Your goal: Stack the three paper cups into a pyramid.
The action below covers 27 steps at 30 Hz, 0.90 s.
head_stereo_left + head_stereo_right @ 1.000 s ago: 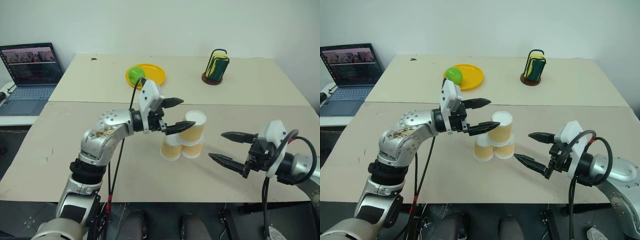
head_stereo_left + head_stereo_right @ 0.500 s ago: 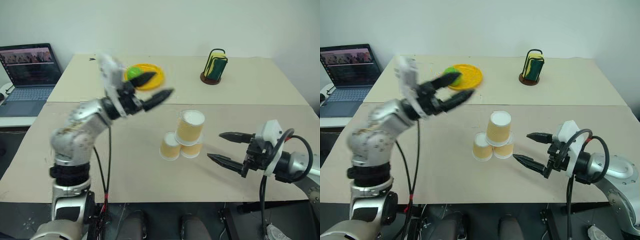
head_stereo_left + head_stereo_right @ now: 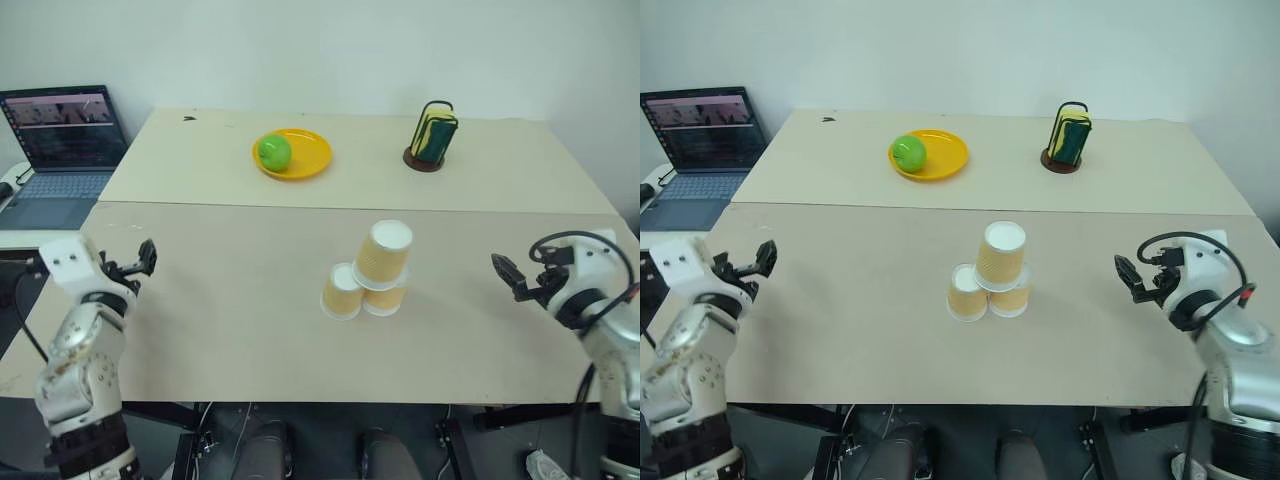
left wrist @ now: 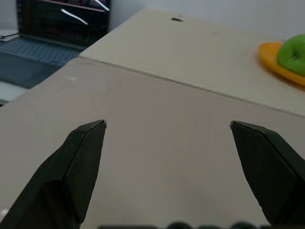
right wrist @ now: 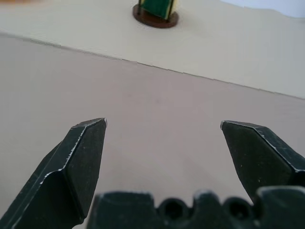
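My left gripper (image 4: 167,125) and my right gripper (image 5: 163,123) are both wide open and hold nothing, one at each side of the table (image 3: 220,310). Between them stand the three paper cups (image 3: 367,272), two touching below, one on top. Farther back sits a green apple (image 3: 273,151) on a yellow plate (image 3: 310,152).

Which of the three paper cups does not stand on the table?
The top cup: it rests on the two base cups, the left one and the right one, which stand side by side on the table.
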Each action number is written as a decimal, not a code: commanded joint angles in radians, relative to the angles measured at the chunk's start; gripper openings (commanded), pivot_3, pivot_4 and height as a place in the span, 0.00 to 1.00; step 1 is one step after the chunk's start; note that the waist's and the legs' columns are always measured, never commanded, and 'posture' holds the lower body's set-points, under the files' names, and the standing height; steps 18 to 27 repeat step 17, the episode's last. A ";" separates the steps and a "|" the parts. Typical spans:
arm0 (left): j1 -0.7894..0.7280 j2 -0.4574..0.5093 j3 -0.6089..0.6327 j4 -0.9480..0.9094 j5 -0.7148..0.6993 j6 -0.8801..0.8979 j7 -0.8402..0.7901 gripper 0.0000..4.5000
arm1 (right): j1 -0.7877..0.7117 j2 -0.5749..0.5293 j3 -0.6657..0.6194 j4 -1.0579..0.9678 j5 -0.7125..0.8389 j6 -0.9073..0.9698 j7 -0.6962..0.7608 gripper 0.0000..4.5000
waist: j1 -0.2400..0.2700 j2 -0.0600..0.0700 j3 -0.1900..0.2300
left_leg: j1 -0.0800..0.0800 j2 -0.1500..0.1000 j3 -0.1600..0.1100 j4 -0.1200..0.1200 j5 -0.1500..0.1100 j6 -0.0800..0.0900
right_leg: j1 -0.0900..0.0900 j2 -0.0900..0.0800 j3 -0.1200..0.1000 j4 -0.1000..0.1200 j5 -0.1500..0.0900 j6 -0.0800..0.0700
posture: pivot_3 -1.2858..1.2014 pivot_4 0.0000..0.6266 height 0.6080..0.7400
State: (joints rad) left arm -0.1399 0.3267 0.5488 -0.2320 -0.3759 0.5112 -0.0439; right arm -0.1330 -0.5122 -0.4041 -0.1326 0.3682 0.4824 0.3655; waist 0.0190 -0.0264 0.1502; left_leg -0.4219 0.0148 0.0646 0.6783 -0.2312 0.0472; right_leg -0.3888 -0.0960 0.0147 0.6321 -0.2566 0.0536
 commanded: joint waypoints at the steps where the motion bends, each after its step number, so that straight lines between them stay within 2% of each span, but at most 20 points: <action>1: -0.004 -0.003 0.010 -0.005 0.038 -0.119 0.019 0.99 | -0.033 0.065 -0.054 0.021 0.040 -0.100 -0.031 1.00 | 0.004 0.000 0.000 | -0.001 -0.001 0.000 -0.001 0.000 0.000 | -0.001 -0.001 0.000 0.000 0.000 0.000 | 0.52 0.24 0.96; 5: 0.013 -0.030 0.006 0.040 0.105 -0.247 0.065 0.99 | -0.056 0.138 -0.037 0.062 0.048 -0.186 -0.029 1.00 | -0.010 0.001 0.000 | 0.000 -0.001 0.001 -0.001 0.000 0.000 | -0.001 -0.003 0.001 -0.001 0.002 -0.001 | 0.52 0.24 0.96; 12: 0.016 -0.061 -0.020 0.095 0.118 -0.355 0.058 0.99 | -0.048 0.115 0.007 0.108 0.001 -0.235 -0.006 1.00 | -0.014 0.001 0.000 | 0.000 -0.001 0.001 -0.002 0.000 0.001 | -0.002 -0.004 0.000 -0.001 0.002 -0.001 | 0.52 0.24 0.96; 27: 0.006 -0.051 -0.048 0.137 0.139 -0.401 0.056 0.99 | -0.041 0.109 -0.003 0.117 0.012 -0.239 0.010 1.00 | -0.016 0.001 0.000 | 0.000 -0.001 0.002 -0.002 0.000 0.001 | -0.002 -0.005 0.001 -0.001 0.002 -0.001 | 0.52 0.24 0.96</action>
